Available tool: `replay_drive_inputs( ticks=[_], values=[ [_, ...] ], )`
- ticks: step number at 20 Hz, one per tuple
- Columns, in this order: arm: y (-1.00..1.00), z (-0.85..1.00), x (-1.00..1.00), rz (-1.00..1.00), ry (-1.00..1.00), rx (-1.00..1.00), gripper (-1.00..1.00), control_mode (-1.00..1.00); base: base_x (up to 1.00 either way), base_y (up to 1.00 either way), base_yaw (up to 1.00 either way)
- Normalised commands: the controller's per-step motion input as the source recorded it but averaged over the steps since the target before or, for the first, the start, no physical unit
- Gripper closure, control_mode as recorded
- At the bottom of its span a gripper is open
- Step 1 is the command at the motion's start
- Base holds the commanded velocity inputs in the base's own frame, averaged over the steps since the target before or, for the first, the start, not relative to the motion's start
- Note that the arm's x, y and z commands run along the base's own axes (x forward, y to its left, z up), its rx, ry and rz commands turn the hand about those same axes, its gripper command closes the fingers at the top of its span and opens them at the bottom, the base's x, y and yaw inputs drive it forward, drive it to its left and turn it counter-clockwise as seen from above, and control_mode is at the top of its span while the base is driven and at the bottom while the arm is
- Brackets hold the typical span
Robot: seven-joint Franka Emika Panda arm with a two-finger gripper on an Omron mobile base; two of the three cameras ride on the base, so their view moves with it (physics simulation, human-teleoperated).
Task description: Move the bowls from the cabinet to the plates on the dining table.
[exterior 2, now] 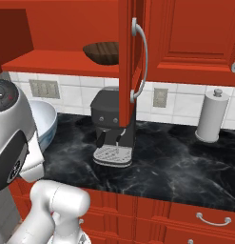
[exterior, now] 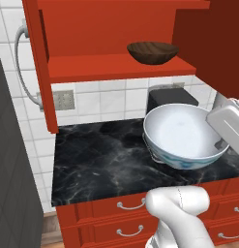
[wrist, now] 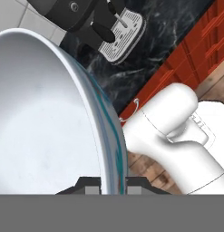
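Observation:
My gripper (wrist: 114,183) is shut on the rim of the deep white bowl (wrist: 41,118) with the blue-patterned outside. The bowl (exterior: 181,133) hangs tilted above the black counter, in front of the coffee machine, with my gripper (exterior: 220,143) at its right edge. In the right base view the same bowl (exterior 2: 43,121) peeks out behind my arm. The dark brown wooden bowl (exterior: 152,52) sits upright on the red shelf (exterior: 92,68) of the open cabinet, up and behind the held bowl; it also appears as the wooden bowl (exterior 2: 102,51). The plates and the dining table are out of view.
A black coffee machine (exterior 2: 112,124) stands on the black marble counter (exterior: 97,160) under the cabinet. The open cabinet door (exterior 2: 128,62) juts out above it. A paper towel roll (exterior 2: 211,116) stands at the right. Red drawers (exterior: 126,218) run below the counter.

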Motion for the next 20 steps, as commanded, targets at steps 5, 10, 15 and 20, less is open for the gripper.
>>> replay_drive_inputs(
  ticks=[5, 10, 15, 20],
  values=[
    [0.0, 0.0, 0.0, 0.0, 0.0, 0.0, 1.0, -1.0, 0.0, 0.0, 0.0],
    [0.0, 0.0, 0.0, 0.0, 0.0, 0.0, 1.0, -1.0, 0.0, 0.0, 0.0],
    [0.0, 0.0, 0.0, 0.0, 0.0, 0.0, 1.0, 1.0, -0.19, 0.0, 0.0],
    [0.0, 0.0, 0.0, 0.0, 0.0, 0.0, 1.0, 1.0, -0.59, 0.0, 0.0]
  ],
)
